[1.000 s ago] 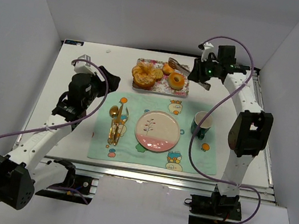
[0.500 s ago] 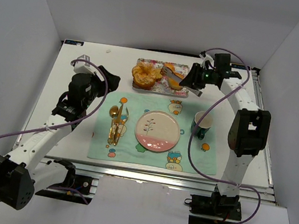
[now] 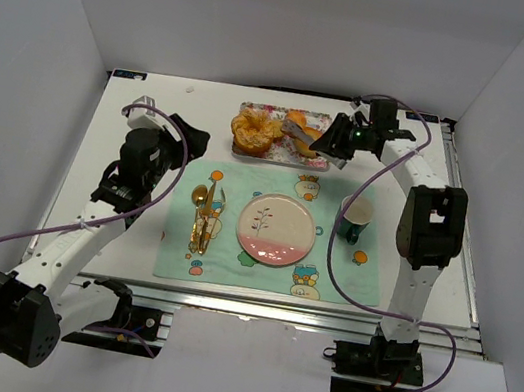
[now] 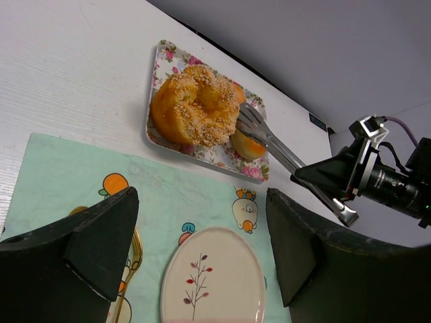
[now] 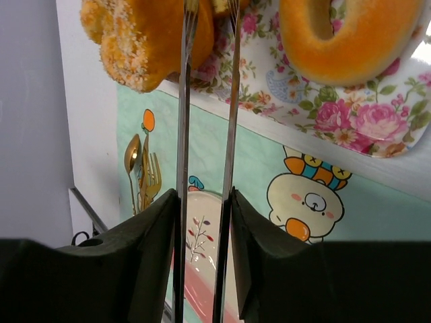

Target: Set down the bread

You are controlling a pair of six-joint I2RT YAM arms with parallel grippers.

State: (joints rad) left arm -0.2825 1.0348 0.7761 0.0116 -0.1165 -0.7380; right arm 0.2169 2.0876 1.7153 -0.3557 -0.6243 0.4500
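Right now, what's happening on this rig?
The right pincer is shut on metal tongs and reaches them into the floral tray. Their tips are at the bread, which lies between the sesame loaf and the donut. Whether they have gripped it I cannot tell. The bread is on the tray, not yet on the plate. The left pincer hangs open over the placemat, holding nothing.

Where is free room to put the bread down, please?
The round pink-and-white plate is bare, between the gold cutlery and the green mug. The floral rectangular tray is crowded: sesame loaf, ring pastry, and metal tongs in the right hand.
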